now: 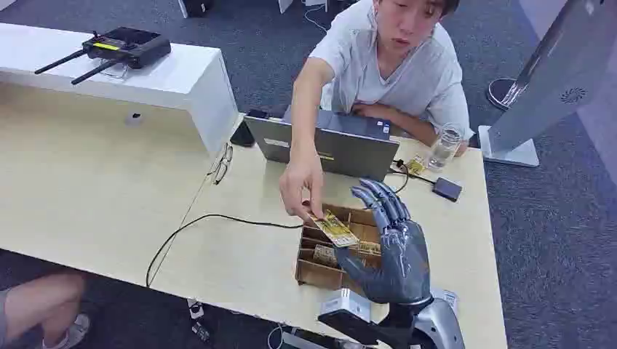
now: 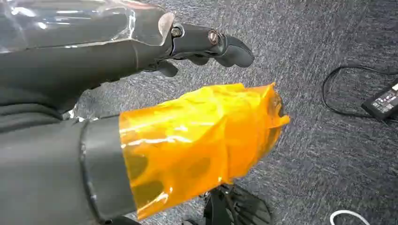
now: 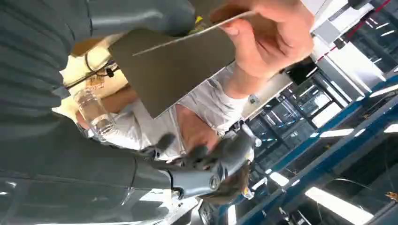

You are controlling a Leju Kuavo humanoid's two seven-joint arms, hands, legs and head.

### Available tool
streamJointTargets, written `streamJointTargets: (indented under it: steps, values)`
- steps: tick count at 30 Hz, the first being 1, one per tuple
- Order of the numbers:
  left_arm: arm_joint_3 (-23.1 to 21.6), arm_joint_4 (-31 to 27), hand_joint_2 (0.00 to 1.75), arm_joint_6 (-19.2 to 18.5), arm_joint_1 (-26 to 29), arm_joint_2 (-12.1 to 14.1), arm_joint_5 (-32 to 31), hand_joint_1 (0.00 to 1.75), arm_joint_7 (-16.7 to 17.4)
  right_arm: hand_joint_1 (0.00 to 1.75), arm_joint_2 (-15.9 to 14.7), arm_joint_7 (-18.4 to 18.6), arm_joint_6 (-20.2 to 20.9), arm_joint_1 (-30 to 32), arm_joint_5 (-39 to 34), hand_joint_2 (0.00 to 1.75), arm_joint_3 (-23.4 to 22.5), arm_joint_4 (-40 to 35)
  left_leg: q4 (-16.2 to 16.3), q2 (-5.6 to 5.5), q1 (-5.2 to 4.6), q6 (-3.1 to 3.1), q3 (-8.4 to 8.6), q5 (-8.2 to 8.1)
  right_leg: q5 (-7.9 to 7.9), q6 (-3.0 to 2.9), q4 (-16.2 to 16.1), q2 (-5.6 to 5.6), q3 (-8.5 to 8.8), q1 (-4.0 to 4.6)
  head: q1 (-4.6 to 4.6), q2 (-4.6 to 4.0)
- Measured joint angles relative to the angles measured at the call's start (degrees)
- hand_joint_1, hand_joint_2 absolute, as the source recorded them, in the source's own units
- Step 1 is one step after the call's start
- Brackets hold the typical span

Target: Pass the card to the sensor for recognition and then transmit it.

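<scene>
A yellow patterned card (image 1: pixel 335 229) is pinched by a person's hand (image 1: pixel 300 185) just above a wooden compartment box (image 1: pixel 317 274) that holds more cards. My right hand (image 1: pixel 389 247) stands upright right beside the card, fingers spread and raised, thumb close to the card's end. In the right wrist view the card (image 3: pixel 187 35) shows edge-on in the person's fingers (image 3: pixel 267 37), under my thumb (image 3: pixel 141 16); my fingers are far apart from it. A small dark box on a cable (image 1: pixel 447 189) lies at the table's right. My left hand (image 2: pixel 211 44) hangs over the carpet holding nothing.
A grey laptop (image 1: pixel 327 142) stands behind the box, with a clear bottle (image 1: pixel 444 149) to its right and glasses (image 1: pixel 222 163) to its left. A black cable (image 1: pixel 189 225) crosses the table. A remote controller (image 1: pixel 124 47) sits on the white counter. A power adapter (image 2: pixel 382 101) lies on the carpet.
</scene>
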Motion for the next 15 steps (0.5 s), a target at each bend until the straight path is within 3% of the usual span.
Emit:
streamJointTargets:
  steps: [4, 15]
  values:
    - [-0.33, 0.00, 0.00, 0.00, 0.01, 0.00, -0.09, 0.00, 0.13, 1.62, 0.00, 0.00, 0.15, 0.07, 0.00, 1.75, 0.00, 0.00, 0.00, 0.00, 0.00, 0.00, 0.00, 0.00, 0.00, 0.00, 0.00, 0.00, 0.00, 0.00, 0.00, 0.00]
    - [-0.68, 0.00, 0.00, -0.04, 0.03, -0.02, -0.13, 0.00, 0.20, 1.73, 0.00, -0.04, 0.74, 0.14, 0.00, 1.75, 0.00, -0.02, 0.00, 0.00, 0.00, 0.00, 0.00, 0.00, 0.00, 0.00, 0.00, 0.00, 0.00, 0.00, 0.02, 0.00]
